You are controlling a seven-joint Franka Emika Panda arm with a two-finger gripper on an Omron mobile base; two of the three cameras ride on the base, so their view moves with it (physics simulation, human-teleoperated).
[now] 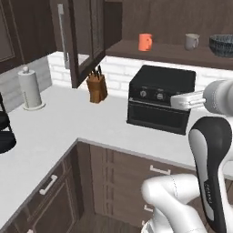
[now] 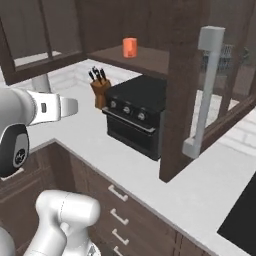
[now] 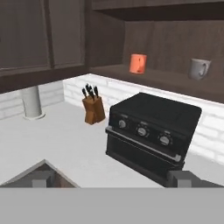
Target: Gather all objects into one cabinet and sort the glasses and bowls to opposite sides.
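Three task pieces stood in the left base view on the open cabinet's shelf [image 1: 159, 50]: one orange mug [image 1: 145, 42] at the left, one grey-beige mug [image 1: 191, 41] further right, and one dark patterned bowl [image 1: 222, 45] at the far right edge. Below them sat one black oven [image 1: 160, 98] and one knife block [image 1: 96, 86] on the white surface [image 1: 68, 123], with the arm's wrist near the oven's right side.

In the right base view, one orange mug [image 2: 129, 47] showed on the shelf past the open door and its grey bar handle [image 2: 202, 95].

In the hand view, the tool [image 3: 111, 178] had its fingers spread wide with nothing between them, facing the oven, one orange mug [image 3: 138, 63] and one grey-beige mug [image 3: 199, 68]. A second orange mug was probably still to be found; the arm should rise clear of the oven and doors before reaching.
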